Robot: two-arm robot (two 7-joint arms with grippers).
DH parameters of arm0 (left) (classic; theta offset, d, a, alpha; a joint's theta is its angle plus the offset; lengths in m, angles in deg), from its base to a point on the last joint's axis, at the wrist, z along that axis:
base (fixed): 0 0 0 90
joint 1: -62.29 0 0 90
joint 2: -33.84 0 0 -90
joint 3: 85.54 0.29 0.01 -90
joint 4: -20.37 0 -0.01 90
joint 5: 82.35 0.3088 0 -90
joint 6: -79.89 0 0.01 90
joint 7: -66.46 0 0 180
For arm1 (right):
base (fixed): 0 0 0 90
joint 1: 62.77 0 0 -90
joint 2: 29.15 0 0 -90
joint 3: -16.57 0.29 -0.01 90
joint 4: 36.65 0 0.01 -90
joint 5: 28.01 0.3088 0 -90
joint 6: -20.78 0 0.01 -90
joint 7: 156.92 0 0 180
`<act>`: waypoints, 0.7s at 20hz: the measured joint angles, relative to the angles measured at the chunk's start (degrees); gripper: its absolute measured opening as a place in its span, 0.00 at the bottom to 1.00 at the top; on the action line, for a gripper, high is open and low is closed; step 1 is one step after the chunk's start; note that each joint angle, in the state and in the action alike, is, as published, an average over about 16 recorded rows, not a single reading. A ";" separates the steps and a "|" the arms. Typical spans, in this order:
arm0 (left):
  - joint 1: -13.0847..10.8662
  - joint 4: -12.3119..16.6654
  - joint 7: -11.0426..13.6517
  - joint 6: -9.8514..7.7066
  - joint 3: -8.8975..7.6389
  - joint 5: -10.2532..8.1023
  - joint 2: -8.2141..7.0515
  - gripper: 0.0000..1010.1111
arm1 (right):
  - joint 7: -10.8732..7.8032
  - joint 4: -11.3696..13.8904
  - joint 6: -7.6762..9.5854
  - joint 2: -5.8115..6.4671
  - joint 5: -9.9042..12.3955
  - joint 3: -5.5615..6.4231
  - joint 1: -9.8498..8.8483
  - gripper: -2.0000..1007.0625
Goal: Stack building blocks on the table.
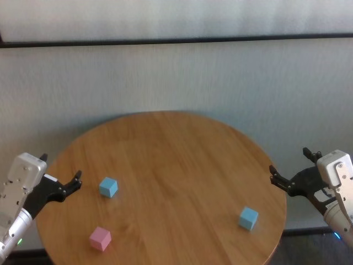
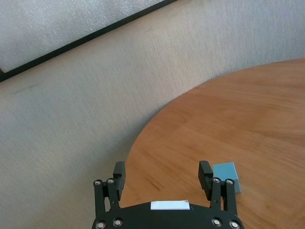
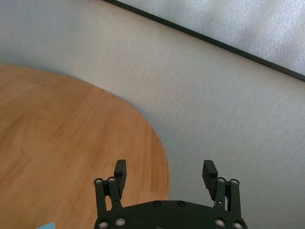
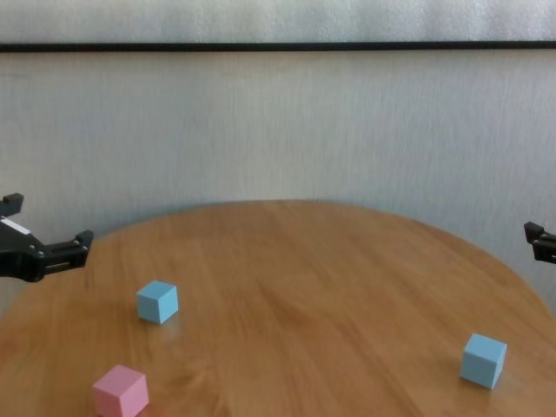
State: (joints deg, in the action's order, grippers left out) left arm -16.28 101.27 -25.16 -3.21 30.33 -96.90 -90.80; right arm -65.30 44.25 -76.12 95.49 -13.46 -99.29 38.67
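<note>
Three cubes lie apart on the round wooden table [image 1: 176, 160]. One light blue cube [image 1: 108, 187] sits at the left, the pink cube [image 1: 100, 238] nearer the front left edge, the other light blue cube [image 1: 248, 218] at the front right. My left gripper [image 1: 60, 167] is open and empty over the table's left edge, just left of the left blue cube [image 2: 228, 174]. My right gripper [image 1: 289, 161] is open and empty beyond the right edge, above and right of the right blue cube. The chest view shows the cubes too: left blue [image 4: 157, 301], pink [image 4: 120, 391], right blue [image 4: 483, 359].
A pale wall with a dark horizontal strip [image 1: 176, 40] stands behind the table. The table's rim [image 3: 159, 152] curves under my right gripper [image 3: 164, 166]. Nothing but the cubes lies on the tabletop.
</note>
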 joint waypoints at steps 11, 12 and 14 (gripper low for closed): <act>0.00 0.00 0.00 0.00 0.00 0.00 0.00 0.99 | 0.00 0.00 0.00 0.00 0.00 0.00 0.00 1.00; 0.00 0.00 0.00 0.00 0.00 0.00 0.00 0.99 | 0.00 0.00 0.00 0.00 0.00 0.00 0.00 1.00; 0.00 0.00 0.00 0.00 0.00 0.00 0.00 0.99 | 0.00 0.00 0.00 0.00 0.00 0.00 0.00 1.00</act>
State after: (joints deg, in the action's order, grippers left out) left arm -16.28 101.27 -25.16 -3.21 30.33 -96.90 -90.80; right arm -65.30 44.25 -76.12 95.49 -13.46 -99.29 38.67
